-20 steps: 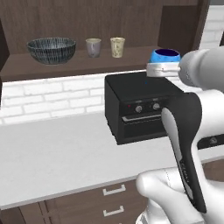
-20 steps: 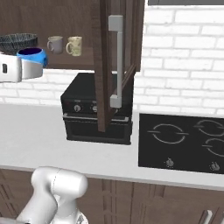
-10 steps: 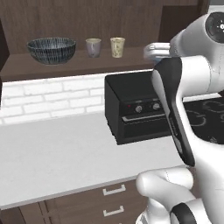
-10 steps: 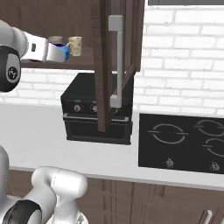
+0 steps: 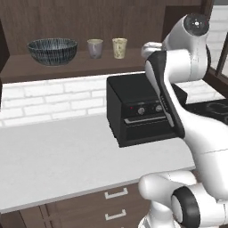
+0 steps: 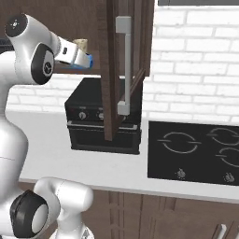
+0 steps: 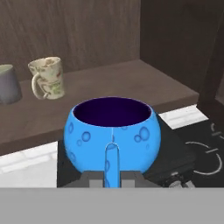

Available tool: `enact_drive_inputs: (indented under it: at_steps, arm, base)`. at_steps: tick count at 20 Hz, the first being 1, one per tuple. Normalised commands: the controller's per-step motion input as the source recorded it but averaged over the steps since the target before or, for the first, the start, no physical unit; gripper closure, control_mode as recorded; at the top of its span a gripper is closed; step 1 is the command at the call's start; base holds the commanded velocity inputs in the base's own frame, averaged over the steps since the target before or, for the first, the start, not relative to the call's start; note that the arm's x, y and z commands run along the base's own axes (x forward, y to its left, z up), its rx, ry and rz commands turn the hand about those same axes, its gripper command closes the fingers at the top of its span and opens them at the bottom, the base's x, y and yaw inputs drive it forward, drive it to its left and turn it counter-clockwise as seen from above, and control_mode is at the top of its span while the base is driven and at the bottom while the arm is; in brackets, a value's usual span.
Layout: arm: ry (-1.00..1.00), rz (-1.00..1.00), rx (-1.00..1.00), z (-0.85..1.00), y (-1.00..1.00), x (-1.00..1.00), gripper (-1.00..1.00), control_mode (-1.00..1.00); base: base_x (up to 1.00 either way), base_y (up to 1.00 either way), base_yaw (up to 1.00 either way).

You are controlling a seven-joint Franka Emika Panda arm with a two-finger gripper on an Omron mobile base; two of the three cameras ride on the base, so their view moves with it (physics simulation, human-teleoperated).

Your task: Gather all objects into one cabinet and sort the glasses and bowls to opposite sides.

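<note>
Blue mug (image 7: 112, 131) clamped in jaws, above black oven (image 5: 140, 113), near dark wood cabinet shelf (image 7: 109, 83), brick wall (image 6: 196, 70).

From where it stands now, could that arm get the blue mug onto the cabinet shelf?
Probably yes. The end effector holds the blue mug just in front of the shelf; the door stands open, and the board to the right of the beige cup is bare.

Arm (image 6: 32, 56) reaches toward cabinet shelf (image 6: 77, 70); door (image 6: 122, 65) open above black oven (image 6: 103, 116).
</note>
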Motion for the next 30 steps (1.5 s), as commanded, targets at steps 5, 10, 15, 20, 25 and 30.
enact_drive_inputs:
  at_steps: [5, 10, 15, 20, 25, 30]
  arm:
    - [-0.01, 0.00, 0.01, 0.00, -0.09, 0.88, 1.00, -1.00]
    - [0.00, 0.00, 0.00, -0.04, -0.20, 0.95, 1.00, -1.00]
    - [0.02, 0.00, 0.00, -0.18, -0.37, 0.78, 1.00, -1.00]
    - [0.11, 0.00, 0.00, -0.36, -0.26, 0.66, 1.00, -1.00]
    - [0.06, 0.00, 0.00, -0.12, -0.09, 0.61, 1.00, -1.00]
    - [0.04, 0.00, 0.00, -0.01, -0.17, 0.65, 1.00, -1.00]
  base:
    - [0.00, 0.00, 0.00]
    - [0.00, 0.00, 0.00]
    - [0.00, 0.00, 0.00]
    - [0.00, 0.00, 0.00]
    - [0.00, 0.00, 0.00]
    - [0.00, 0.00, 0.00]
